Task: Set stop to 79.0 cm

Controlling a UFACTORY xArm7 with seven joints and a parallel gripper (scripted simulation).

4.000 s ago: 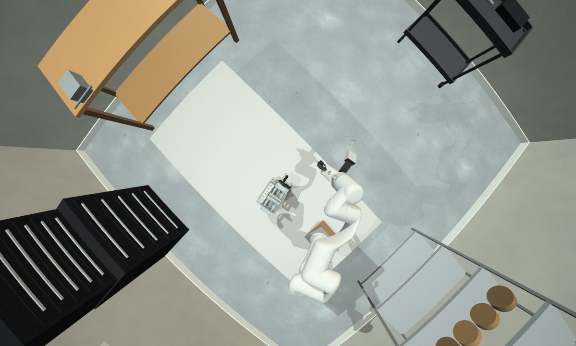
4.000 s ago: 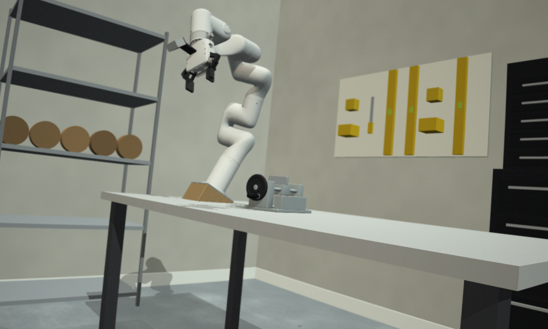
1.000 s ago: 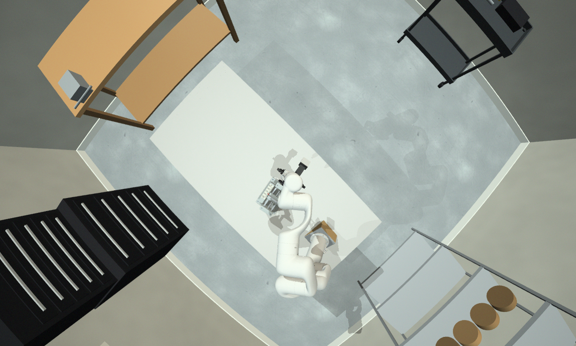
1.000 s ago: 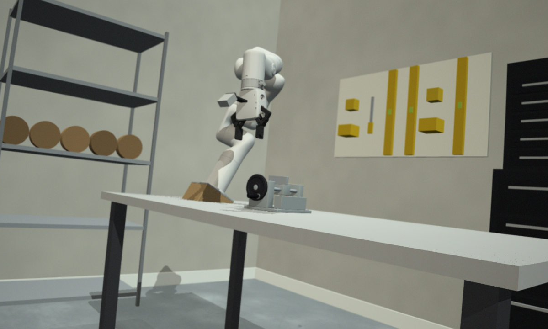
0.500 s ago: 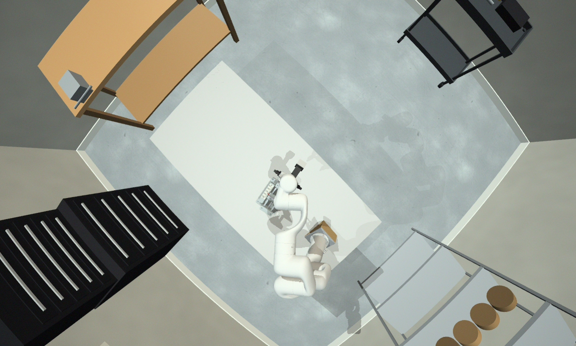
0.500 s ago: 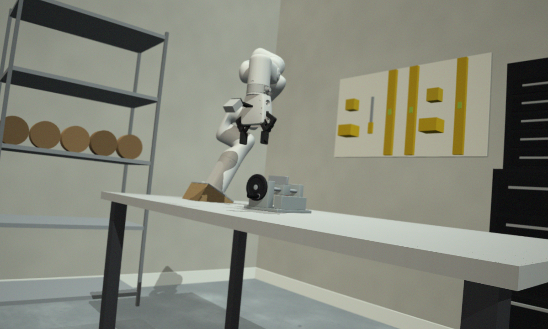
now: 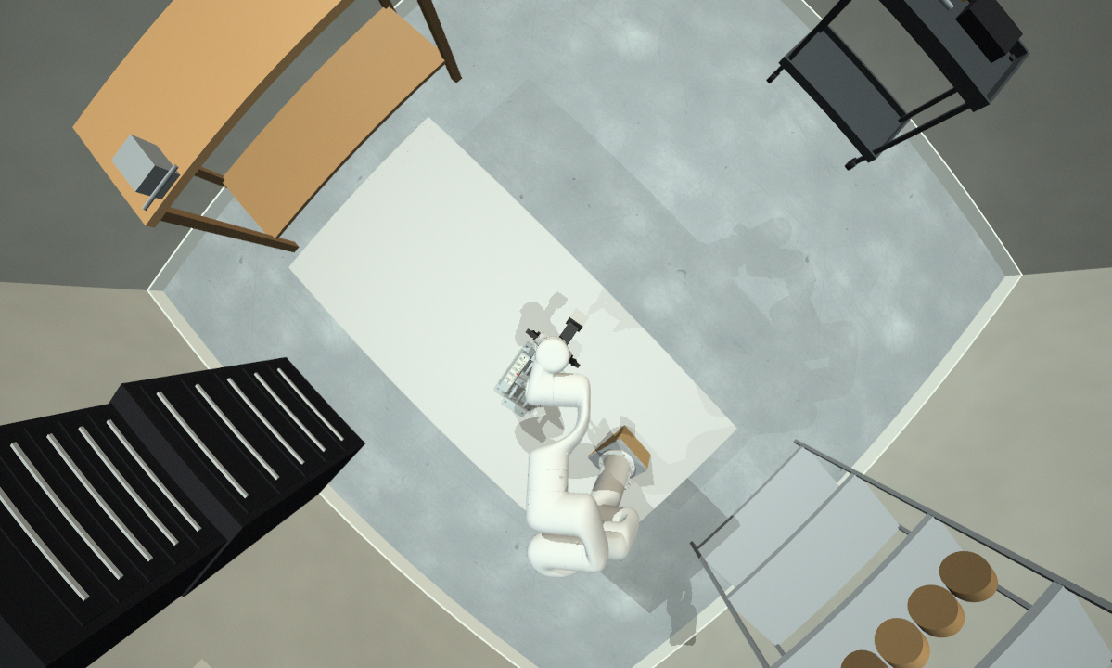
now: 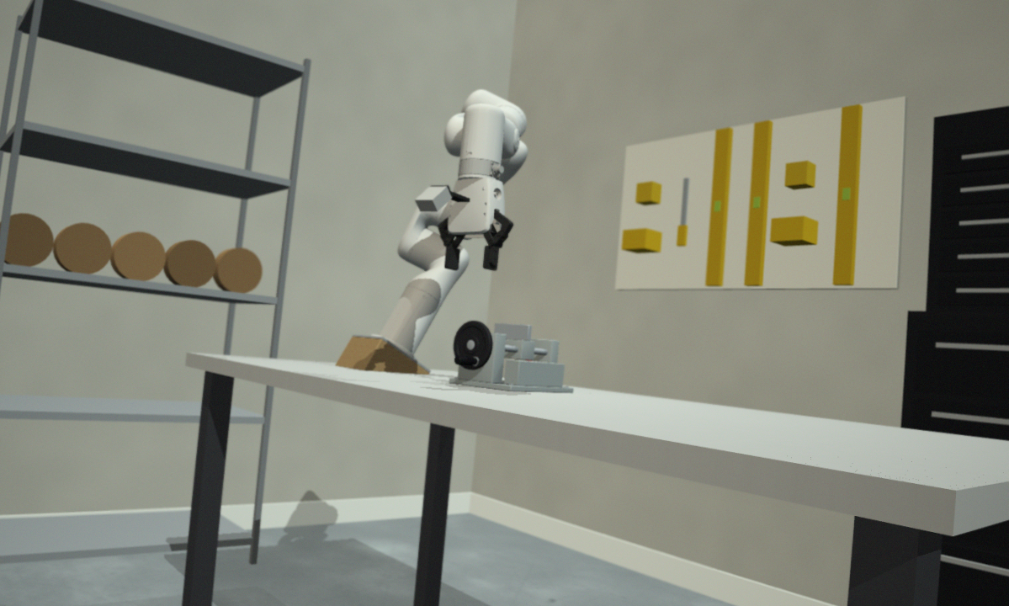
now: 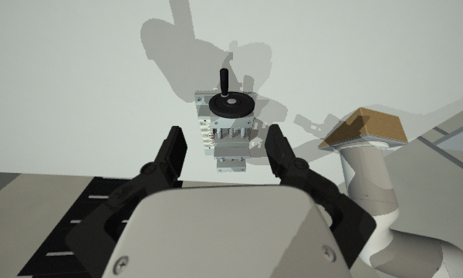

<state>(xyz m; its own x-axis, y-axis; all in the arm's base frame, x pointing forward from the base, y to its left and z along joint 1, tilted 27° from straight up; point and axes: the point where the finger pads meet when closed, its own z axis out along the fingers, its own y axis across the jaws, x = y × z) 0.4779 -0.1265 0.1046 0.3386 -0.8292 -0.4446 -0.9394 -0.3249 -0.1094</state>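
Observation:
A small grey stop fixture (image 8: pixel 518 358) stands on the white table. Its black handwheel (image 8: pixel 471 344) faces the shelf side and carries a black crank handle (image 9: pixel 224 82). A scale with marks runs along one side of the fixture (image 9: pixel 204 133). My gripper (image 8: pixel 471 256) is open and empty, well above the fixture and pointing down at it. In the wrist view the handwheel (image 9: pixel 231 104) lies between and beyond my two fingers. In the overhead view my arm covers part of the fixture (image 7: pixel 516 378).
My arm's brown base block (image 8: pixel 378 355) sits on the table to the left of the fixture. A metal shelf rack with brown discs (image 8: pixel 127 254) stands to the left. A black drawer cabinet (image 8: pixel 978 301) stands at the right, and a wall panel with yellow bars (image 8: pixel 760 195) hangs behind.

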